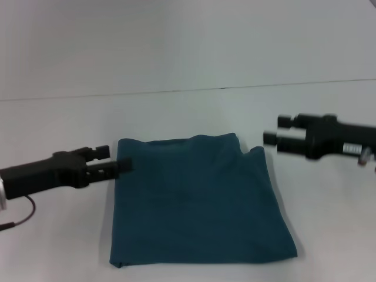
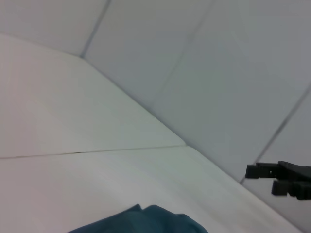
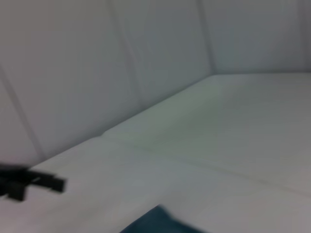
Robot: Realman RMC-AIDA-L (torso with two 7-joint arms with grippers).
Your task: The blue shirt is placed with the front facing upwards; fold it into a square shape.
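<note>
The blue shirt [image 1: 200, 200] lies on the white table [image 1: 176, 111] folded into a rough square, plain teal side up, with no lettering showing. Its far edge is slightly rumpled, and a strip of it shows in the left wrist view [image 2: 146, 221] and the right wrist view [image 3: 155, 224]. My left gripper [image 1: 119, 158] is at the shirt's far left corner, open, with its lower finger over the cloth's edge. My right gripper [image 1: 272, 130] is open and empty, hovering just right of the far right corner. It also shows in the left wrist view [image 2: 260, 178].
Bare white table surrounds the shirt on all sides. A pale wall [image 1: 188, 41] rises behind the table's far edge. A thin dark cable [image 1: 23, 214] hangs under my left arm.
</note>
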